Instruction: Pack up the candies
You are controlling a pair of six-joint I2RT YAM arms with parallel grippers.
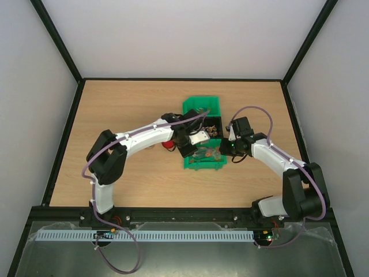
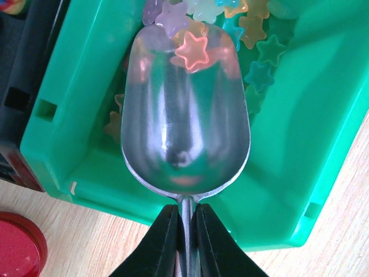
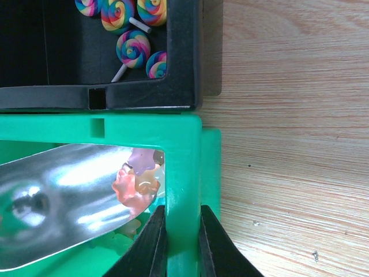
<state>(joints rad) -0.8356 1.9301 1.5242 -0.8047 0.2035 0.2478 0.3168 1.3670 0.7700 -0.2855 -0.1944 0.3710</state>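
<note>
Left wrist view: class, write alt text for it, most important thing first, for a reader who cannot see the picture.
The left gripper clamps the handle of a silver metal scoop whose bowl reaches into a green bin, with star-shaped candies at its tip. A red lid lies on the wooden table at lower left.

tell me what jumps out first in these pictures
The shiny metal scoop fills the left wrist view, its handle pinched in the left jaws and its tip among star-shaped candies in a green bin. The right jaws clamp that bin's wall. Beside it, a black bin holds rainbow lollipops.
</note>
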